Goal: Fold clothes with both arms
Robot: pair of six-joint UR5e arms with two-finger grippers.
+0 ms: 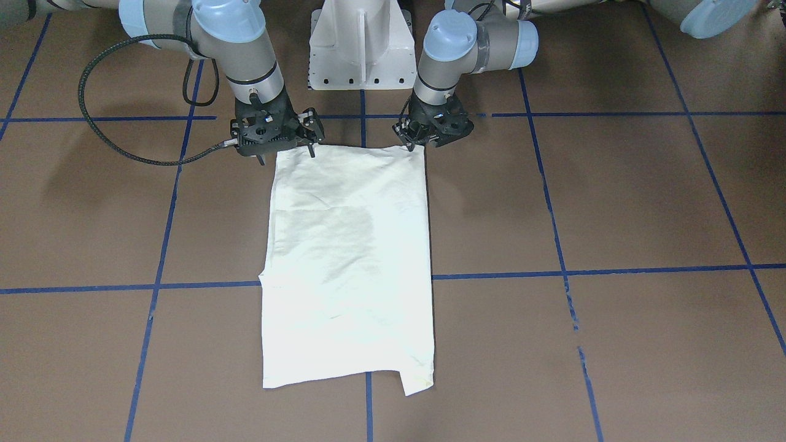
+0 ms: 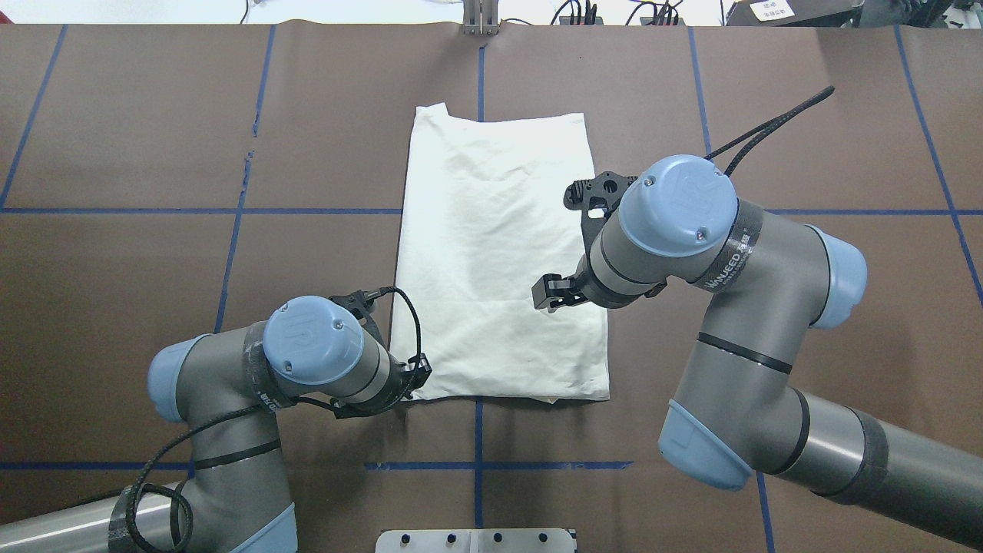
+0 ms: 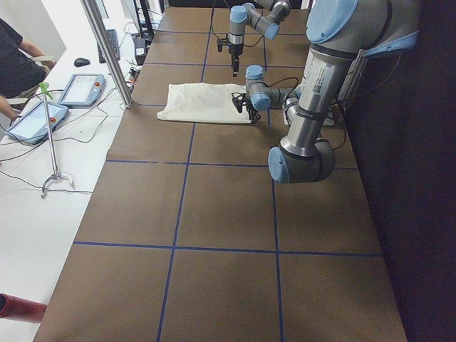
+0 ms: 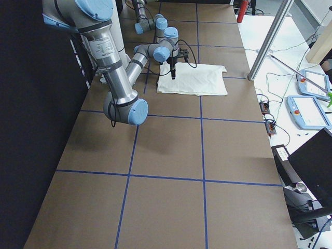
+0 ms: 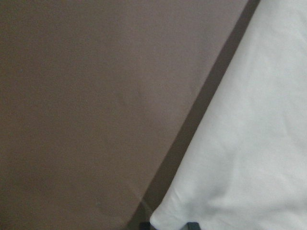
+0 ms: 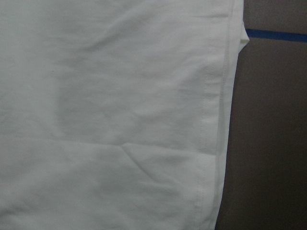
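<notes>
The cream-white shirt [image 1: 350, 258] lies folded into a long rectangle in the middle of the table, plain side up; it also shows in the overhead view [image 2: 499, 253]. My left gripper [image 1: 416, 145] is low at the shirt's corner nearest the robot, its tips closing on the corner's edge. In the left wrist view that corner [image 5: 249, 143] fills the right half. My right gripper [image 1: 287, 153] hangs open above the other near corner, clear of the cloth. The right wrist view shows the shirt [image 6: 120, 120] and its hem, with brown table and blue tape at the right. No print or lettering shows.
The white pedestal base [image 1: 361, 49] stands just behind the shirt's near edge. A black cable [image 1: 92, 116] loops beside my right arm. Blue tape lines [image 1: 552, 270] cross the brown table. An operator [image 3: 14, 64] and tablets [image 3: 78, 89] are beyond the far edge.
</notes>
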